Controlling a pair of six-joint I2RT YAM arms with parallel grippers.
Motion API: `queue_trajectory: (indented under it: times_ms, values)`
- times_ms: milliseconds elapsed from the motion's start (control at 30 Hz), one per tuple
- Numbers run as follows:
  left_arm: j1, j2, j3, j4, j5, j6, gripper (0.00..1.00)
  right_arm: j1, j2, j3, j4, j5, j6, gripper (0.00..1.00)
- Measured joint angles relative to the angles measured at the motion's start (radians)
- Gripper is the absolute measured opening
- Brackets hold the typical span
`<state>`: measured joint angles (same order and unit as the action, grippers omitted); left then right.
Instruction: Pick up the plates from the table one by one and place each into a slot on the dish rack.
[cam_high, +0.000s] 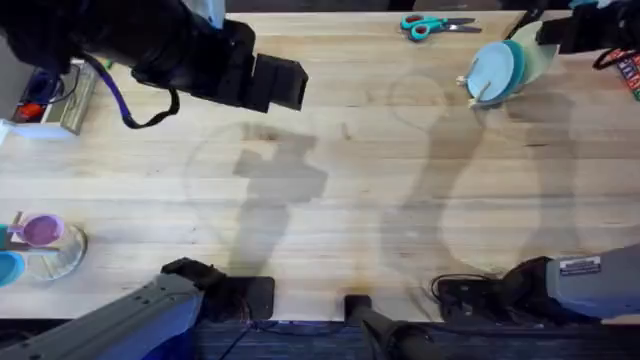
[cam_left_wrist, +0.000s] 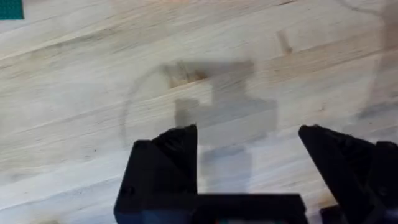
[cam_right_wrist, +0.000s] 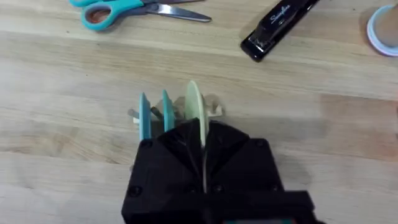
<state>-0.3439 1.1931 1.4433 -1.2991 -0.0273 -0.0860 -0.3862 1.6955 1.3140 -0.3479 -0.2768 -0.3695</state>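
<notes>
Overhead and wrist views, final plate at the rack. My right gripper (cam_right_wrist: 202, 146) is clamped edge-on around the pale cream-yellow plate (cam_right_wrist: 194, 106), which stands upright among the pegs of the dish rack (cam_right_wrist: 211, 109) at the far right of the table (cam_high: 330, 200). In the right wrist view, two blue-toned plates, the first blue plate (cam_right_wrist: 144, 115) and the second blue plate (cam_right_wrist: 166, 112), are already standing on edge in neighbouring slots, just beside the cream one. In the overhead view the rack group reads as a light blue disc (cam_high: 492, 70) with the cream plate (cam_high: 535, 55) behind it.

My left gripper (cam_left_wrist: 247, 162) hangs over bare wood with its fingers spread apart and nothing between them.

Progress, as I judge it: the blue plate is racked, and the cream plate is at or in its slot but not yet released (whether its lower edge is fully seated between the pegs I cannot tell, since the gripper body hides the base). No other plate lies flat on the table in these views. What remains is to confirm seating, let go and withdraw without tipping the row. Scissors (cam_right_wrist: 127, 9) and a stapler (cam_right_wrist: 280, 28) lie beyond the rack, well apart from it.
</notes>
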Motion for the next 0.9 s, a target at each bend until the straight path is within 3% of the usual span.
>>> queue_trajectory:
  times_ms: [700, 900]
  values:
    - [0.0, 0.0, 0.0, 0.0, 0.0, 0.0, 0.994, 0.015, 0.026, 0.0, 0.003, 0.005, 0.0, 0.032]
    - [0.0, 0.0, 0.0, 0.0, 0.0, 0.0, 0.993, 0.015, 0.027, 0.0, 0.004, 0.007, 0.0, 0.128]
